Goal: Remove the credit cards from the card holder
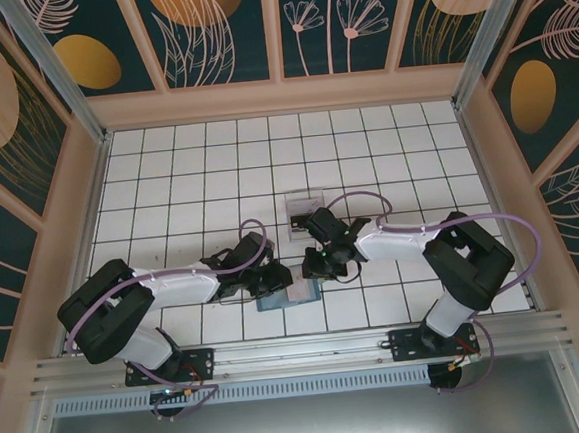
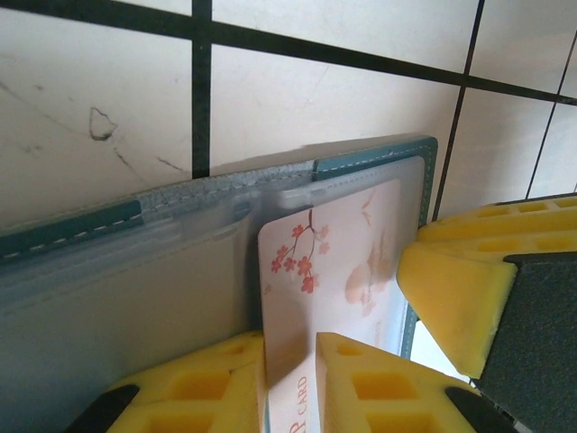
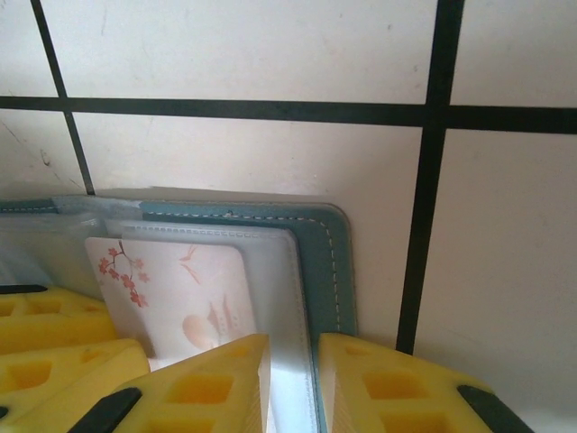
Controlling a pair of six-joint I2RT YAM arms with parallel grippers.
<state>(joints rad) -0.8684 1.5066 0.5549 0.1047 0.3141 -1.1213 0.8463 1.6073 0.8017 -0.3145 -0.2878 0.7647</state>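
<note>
Fingers [image 2: 207, 388] of the left gripper [image 2: 290, 350] stood drawn in close on a credit card [image 2: 334, 253], pale pink with red blossom sprigs, which ran down between them. Only the left wrist view caught the letters "CARD" in that gap. The card sat partly inside a clear sleeve [image 2: 207, 271] of the card holder [image 2: 370, 161], whose teal stitched cover lay open and flat on the white tiled table [image 2: 90, 81].

In the right wrist view the right gripper [image 3: 293, 361] was at the holder's right edge, with sleeve and teal cover passing between its jaws. That view also gave the cover's rounded corner, and the left gripper's two fingers lying almost together at the card's lower corner. One right finger showed in the left wrist view, touching the holder's right edge.

From above, both arms [image 1: 184, 283] reached inward and their wrists met over the holder, close to the table's near edge and about midway across. Beyond the right wrist lay a small pale tray [image 1: 301, 197] holding something dark, too small to make out
</note>
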